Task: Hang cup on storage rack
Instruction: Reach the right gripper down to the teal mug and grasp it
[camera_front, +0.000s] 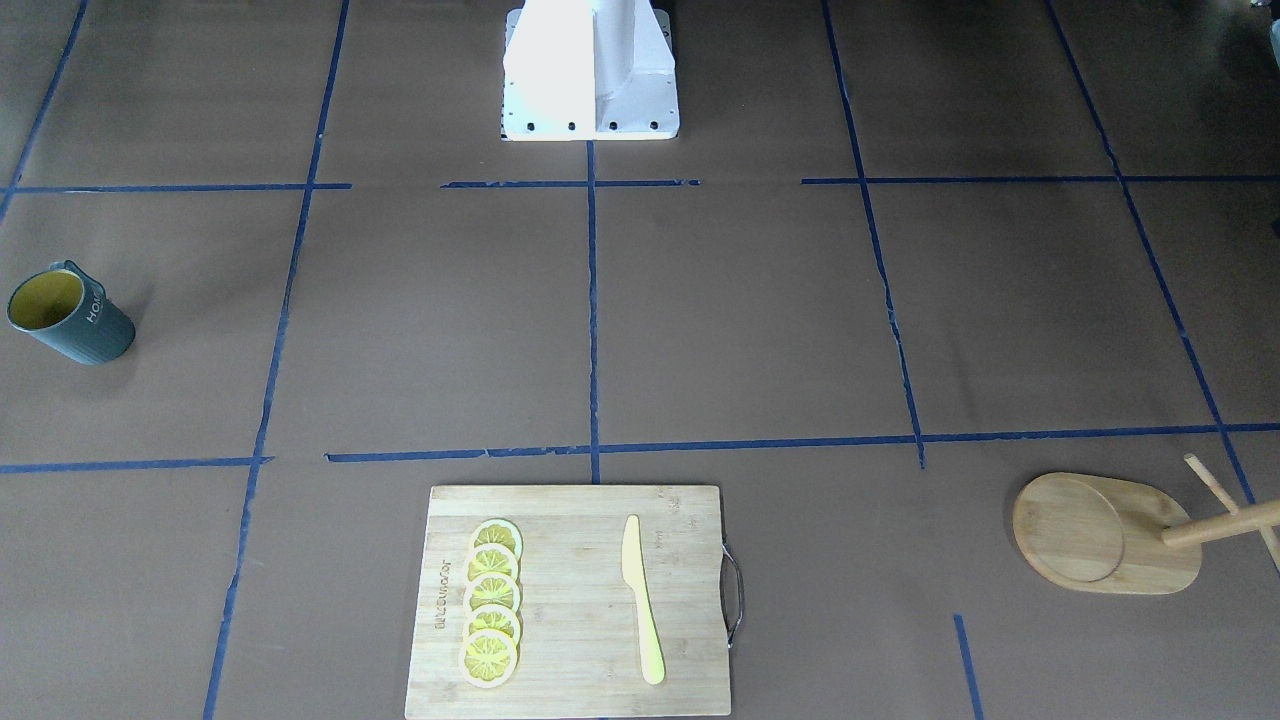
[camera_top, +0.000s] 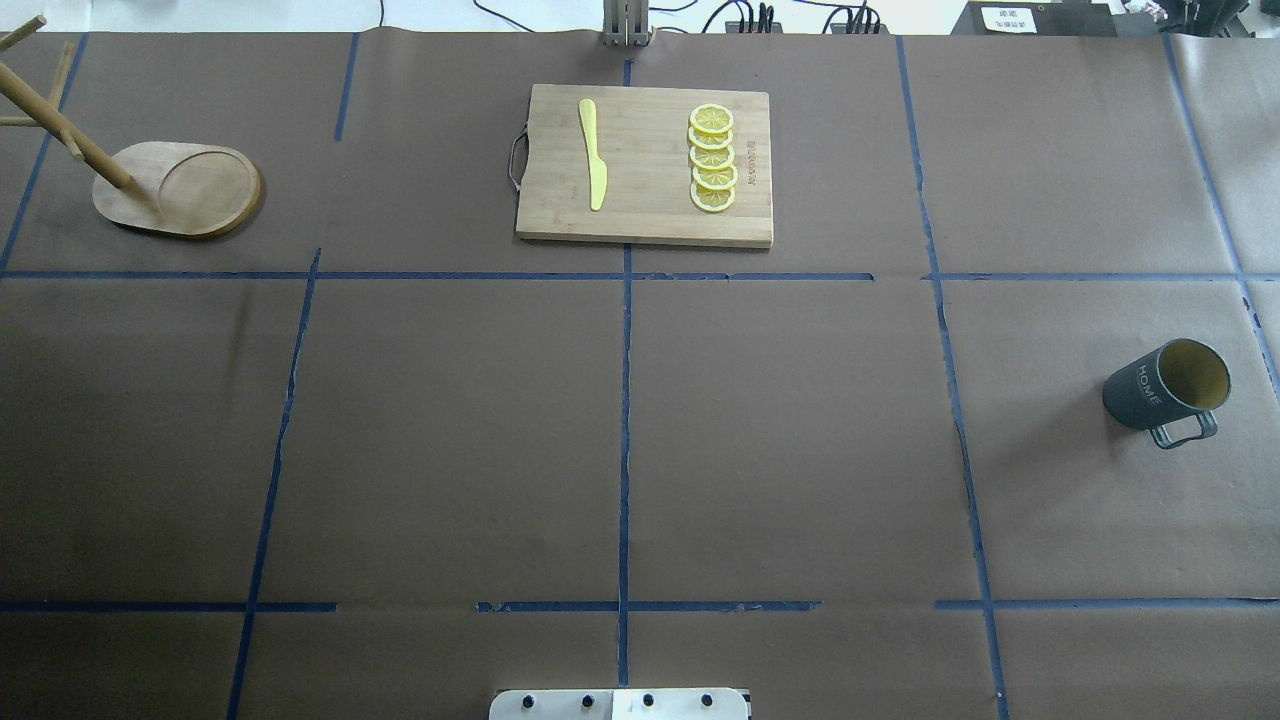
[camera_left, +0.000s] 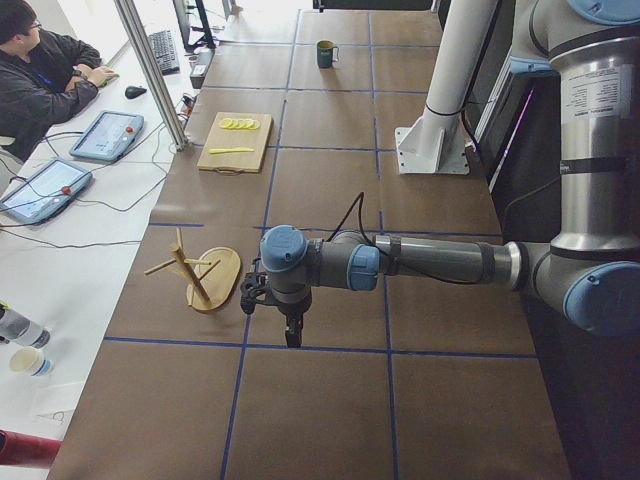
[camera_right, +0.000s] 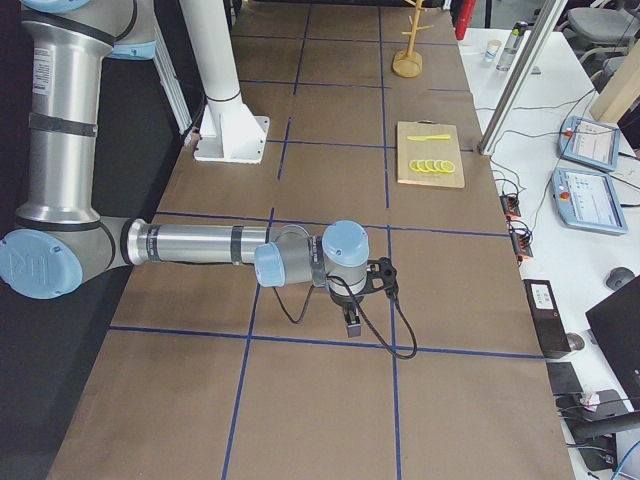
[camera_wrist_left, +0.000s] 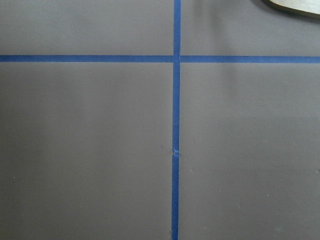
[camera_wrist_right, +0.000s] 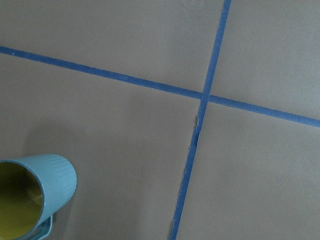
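The cup (camera_top: 1160, 392) bears white "HOME" lettering on its dark ribbed side. The board (camera_top: 640, 215) carries a small burnt-in brand mark just beside the lemon slices (camera_top: 712, 158), too small to read.

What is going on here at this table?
Nothing is being handled yet. The cup stands alone on the robot's right side of the table; the storage rack stands far off on its left, with nothing hung on it. The left gripper and right gripper hang over bare table, touching neither. A cutting board lies at the far edge.
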